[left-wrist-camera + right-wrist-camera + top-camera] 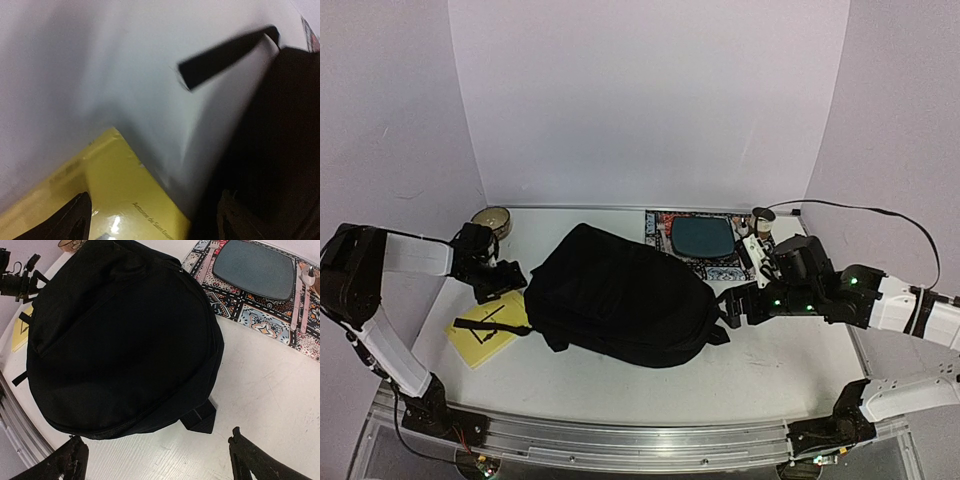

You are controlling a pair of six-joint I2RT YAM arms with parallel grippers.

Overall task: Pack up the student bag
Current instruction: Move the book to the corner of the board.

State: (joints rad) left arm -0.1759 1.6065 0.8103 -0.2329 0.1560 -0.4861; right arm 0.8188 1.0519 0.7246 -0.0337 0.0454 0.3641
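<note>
Top external view shows the black backpack [620, 295] lying apparently closed mid-way across the surface [770, 360], the yellow book [480, 345] outside at its left, packing seemingly unstarted; left jaws and right jaws stand wide open, holding nothing.

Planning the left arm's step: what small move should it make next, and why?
Probably lower the left fingers onto the yellow book and close on its corner. They hang open just above it, beside the student bag, whose strap lies across the book. The right fingers are open too, holding nothing.
</note>
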